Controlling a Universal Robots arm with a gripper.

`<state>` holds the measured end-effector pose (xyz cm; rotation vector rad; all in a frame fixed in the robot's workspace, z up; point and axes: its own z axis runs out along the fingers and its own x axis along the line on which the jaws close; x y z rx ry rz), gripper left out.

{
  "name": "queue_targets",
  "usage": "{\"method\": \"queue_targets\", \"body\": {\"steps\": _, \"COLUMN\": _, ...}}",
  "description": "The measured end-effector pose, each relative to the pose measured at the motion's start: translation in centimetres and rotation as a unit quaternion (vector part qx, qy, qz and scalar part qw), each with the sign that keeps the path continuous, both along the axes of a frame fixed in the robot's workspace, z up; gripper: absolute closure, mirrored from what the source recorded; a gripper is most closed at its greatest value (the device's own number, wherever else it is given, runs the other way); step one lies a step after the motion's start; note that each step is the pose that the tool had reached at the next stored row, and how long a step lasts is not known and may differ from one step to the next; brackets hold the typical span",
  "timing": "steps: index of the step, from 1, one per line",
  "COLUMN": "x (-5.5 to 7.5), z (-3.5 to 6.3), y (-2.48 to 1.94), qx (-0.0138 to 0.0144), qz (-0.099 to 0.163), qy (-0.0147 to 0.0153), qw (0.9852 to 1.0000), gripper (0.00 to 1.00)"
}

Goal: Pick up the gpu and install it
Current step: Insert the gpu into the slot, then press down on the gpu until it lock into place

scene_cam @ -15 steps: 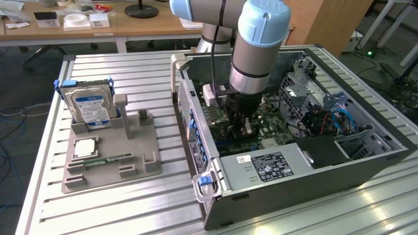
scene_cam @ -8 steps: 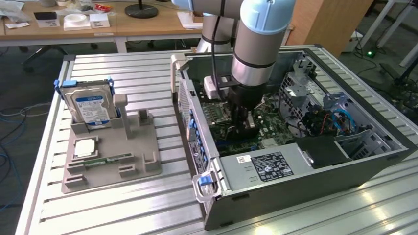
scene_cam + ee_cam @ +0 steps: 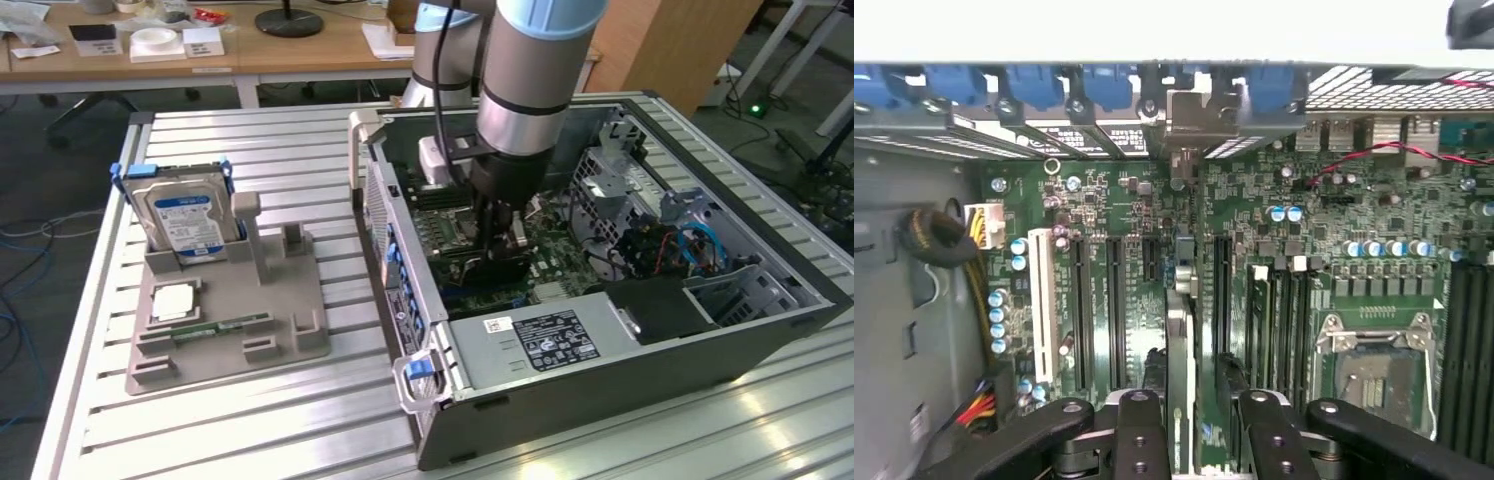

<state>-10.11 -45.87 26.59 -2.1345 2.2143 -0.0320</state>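
Motherboard (image 3: pixel 1154 250) carries gpu (image 3: pixel 1179 330) (pincer (image 3: pixel 1192 420) astride).

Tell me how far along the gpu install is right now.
Pickup looks done: the gpu stands edge-on between the end effector fingers, down inside the computer case over the motherboard slots, its bracket at the rear openings. Whether it is fully seated cannot be told.

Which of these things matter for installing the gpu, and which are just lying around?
In the job: gpu, gripper, computer case, motherboard.
Lying about: hard drive, memory stick, grey holder, all outside the case.
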Motion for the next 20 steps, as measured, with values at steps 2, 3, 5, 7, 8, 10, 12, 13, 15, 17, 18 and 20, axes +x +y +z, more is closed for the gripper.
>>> {"method": "queue_targets", "body": {"steps": 2, "x": 0.01, "z": 0.41, "y": 0.00, "qx": -0.0001, "qz": 0.000, "qy": -0.0011, "qw": 1.0000, "gripper": 0.66}}
{"method": "queue_targets", "body": {"steps": 3, "x": 0.00, "z": 0.46, "y": 0.00, "qx": 0.0000, "qz": 0.000, "qy": -0.0012, "qw": 1.0000, "gripper": 0.66}}
{"method": "queue_targets", "body": {"steps": 5, "x": 0.00, "z": 0.46, "y": 0.00, "qx": 0.0001, "qz": 0.000, "qy": -0.0013, "qw": 1.0000, "gripper": 0.67}}
{"method": "queue_targets", "body": {"steps": 7, "x": 0.00, "z": 0.46, "y": 0.00, "qx": 0.0000, "qz": 0.000, "qy": -0.0013, "qw": 1.0000, "gripper": 0.74}}
{"method": "queue_targets", "body": {"steps": 8, "x": 0.00, "z": 0.47, "y": 0.00, "qx": 0.0000, "qz": 0.000, "qy": -0.0013, "qw": 1.0000, "gripper": 0.80}}
{"method": "queue_targets", "body": {"steps": 10, "x": 0.00, "z": 0.47, "y": 0.00, "qx": 0.0000, "qz": 0.000, "qy": -0.0012, "qw": 1.0000, "gripper": 0.85}}
{"method": "queue_targets", "body": {"steps": 12, "x": 0.00, "z": 0.47, "y": 0.00, "qx": 0.0000, "qz": 0.000, "qy": -0.0012, "qw": 1.0000, "gripper": 0.90}}
{"method": "queue_targets", "body": {"steps": 13, "x": 0.00, "z": 0.47, "y": 0.00, "qx": 0.0000, "qz": 0.000, "qy": -0.0012, "qw": 1.0000, "gripper": 0.90}}
{"method": "queue_targets", "body": {"steps": 15, "x": 0.00, "z": 0.47, "y": 0.00, "qx": 0.0000, "qz": 0.000, "qy": -0.0012, "qw": 1.0000, "gripper": 0.90}}
{"method": "queue_targets", "body": {"steps": 17, "x": 0.00, "z": 0.47, "y": 0.00, "qx": 0.0000, "qz": 0.000, "qy": -0.0012, "qw": 1.0000, "gripper": 0.90}}
{"method": "queue_targets", "body": {"steps": 18, "x": 0.00, "z": 0.47, "y": 0.00, "qx": 0.0000, "qz": 0.000, "qy": -0.0012, "qw": 1.0000, "gripper": 0.90}}
{"method": "queue_targets", "body": {"steps": 20, "x": 0.00, "z": 0.47, "y": 0.00, "qx": 0.0000, "qz": 0.000, "qy": -0.0012, "qw": 1.0000, "gripper": 0.90}}
